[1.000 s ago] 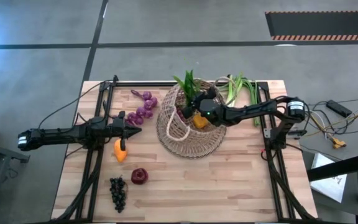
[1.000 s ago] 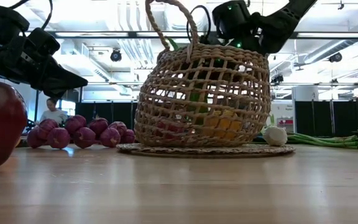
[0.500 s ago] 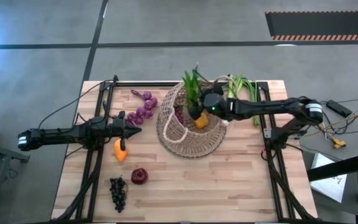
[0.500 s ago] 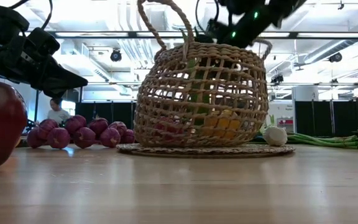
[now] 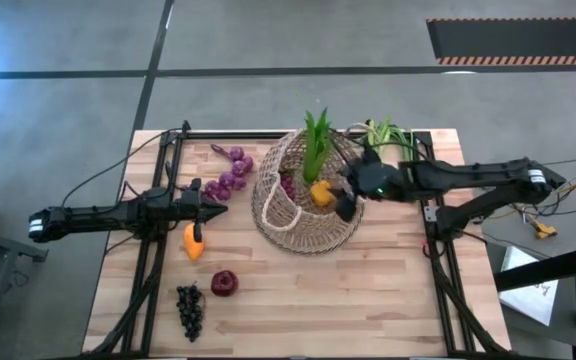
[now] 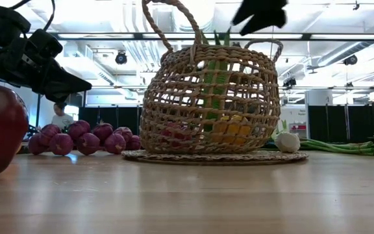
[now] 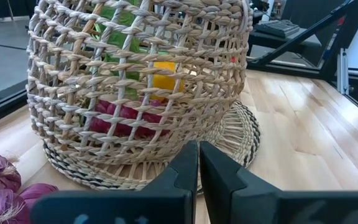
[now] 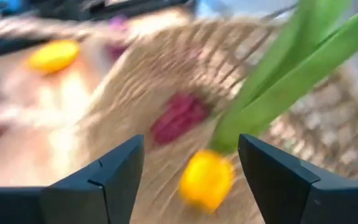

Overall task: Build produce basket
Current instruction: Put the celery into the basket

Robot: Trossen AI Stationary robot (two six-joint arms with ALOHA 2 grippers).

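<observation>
The wicker basket stands mid-table on its flat base. Inside it a green leek stands upright beside a yellow-orange fruit and a purple piece. My right gripper hovers open above the basket's right rim and holds nothing. My left gripper is shut and waits left of the basket. On the table lie a purple bunch, an orange fruit, a dark red apple and dark grapes. Scallions lie at the far right.
Black frame rails run along the table's left and right sides. The white scallion bulbs lie just right of the basket. The near half of the wooden table holds only the apple and grapes. A person is far off in the room.
My right gripper has risen out of the basket and drawn back toward the table's right edge, tipping from steeply downward to a shallower slant. It has come away from the leek, which stays in the basket and now stands more upright.
</observation>
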